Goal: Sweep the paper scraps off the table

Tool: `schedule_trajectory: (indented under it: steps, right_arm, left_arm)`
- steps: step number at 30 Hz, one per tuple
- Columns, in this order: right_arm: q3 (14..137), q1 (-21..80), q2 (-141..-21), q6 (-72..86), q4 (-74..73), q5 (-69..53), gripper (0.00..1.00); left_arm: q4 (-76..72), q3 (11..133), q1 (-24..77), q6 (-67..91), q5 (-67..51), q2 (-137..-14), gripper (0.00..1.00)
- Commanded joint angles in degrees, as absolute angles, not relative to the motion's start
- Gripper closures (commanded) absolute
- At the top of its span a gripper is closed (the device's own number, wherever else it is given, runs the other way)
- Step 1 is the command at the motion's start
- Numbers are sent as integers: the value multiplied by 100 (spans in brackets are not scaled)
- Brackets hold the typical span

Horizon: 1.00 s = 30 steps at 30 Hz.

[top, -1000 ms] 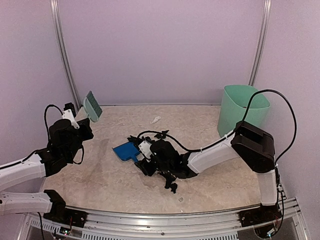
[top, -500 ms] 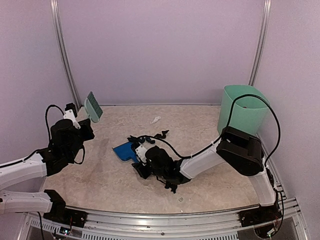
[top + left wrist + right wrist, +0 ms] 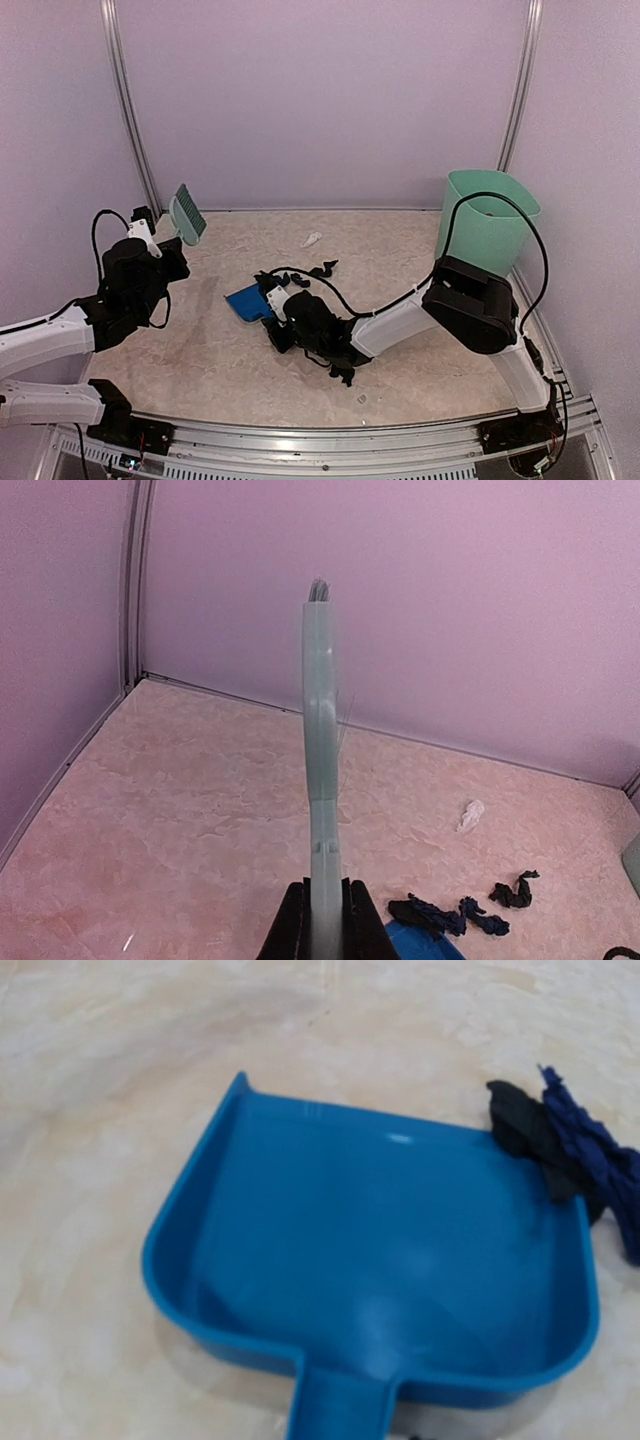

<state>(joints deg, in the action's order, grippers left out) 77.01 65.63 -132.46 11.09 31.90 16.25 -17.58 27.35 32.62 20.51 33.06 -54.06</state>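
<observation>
My left gripper (image 3: 150, 243) (image 3: 321, 920) is shut on the handle of the green hand brush (image 3: 186, 213) (image 3: 320, 730) and holds it up above the table's (image 3: 210, 365) left side, bristles up. My right gripper (image 3: 276, 308) is closing on the handle of the blue dustpan (image 3: 247, 302) (image 3: 380, 1250), flat on the table; its fingers are out of the right wrist view. Black paper scraps (image 3: 322, 270) (image 3: 430, 915) (image 3: 555, 1140) lie at the pan's far side, and more sit under the right arm (image 3: 343, 373). A white scrap (image 3: 312, 240) (image 3: 470, 815) lies farther back.
A tall mint-green bin (image 3: 486, 228) stands at the back right corner. A tiny white scrap (image 3: 362, 398) lies near the front metal rail (image 3: 330, 432). Purple walls close the table on three sides.
The right arm has reached further left, its elbow swinging left, but the dustpan has stayed where it was. The left arm and brush have barely moved.
</observation>
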Motion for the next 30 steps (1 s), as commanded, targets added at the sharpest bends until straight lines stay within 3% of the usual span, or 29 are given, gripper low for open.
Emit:
schedule_trajectory:
  steps: [1,7,10,30]
  right_arm:
    - [7901,6610,-13436,1254,3228,1873,68]
    - [7811,6611,-13223,1237,3163,1778,90]
    - [7765,6624,-13004,1159,3024,1531,96]
    - [7581,6597,-10862,570,-800,1171,100]
  left_arm:
    - [-1986,2770,3226,1995,3341,-5382,100]
    - [-1973,2766,3220,1989,3363,-5370,100]
    - [-1978,2768,3217,1978,3374,-5370,100]
    - [-1903,2786,3208,1977,3344,-5326,100]
